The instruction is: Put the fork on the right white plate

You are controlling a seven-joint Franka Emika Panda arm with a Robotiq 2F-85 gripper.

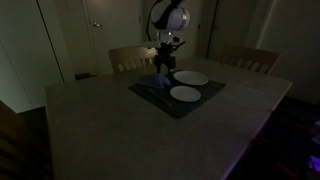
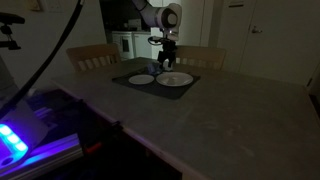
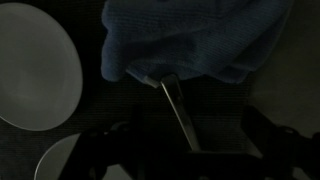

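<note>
In the wrist view a slim metal fork lies on a dark placemat, its handle end at the edge of a crumpled blue cloth. My gripper is open, with a dark finger on each side of the fork's head end. One white plate lies at the left and another at the bottom left. In both exterior views the gripper hangs low over the mat's far side, beside the two plates.
The room is dim. The placemat lies on a large grey table. Wooden chairs stand at the table's far side. A lit device sits by a near corner.
</note>
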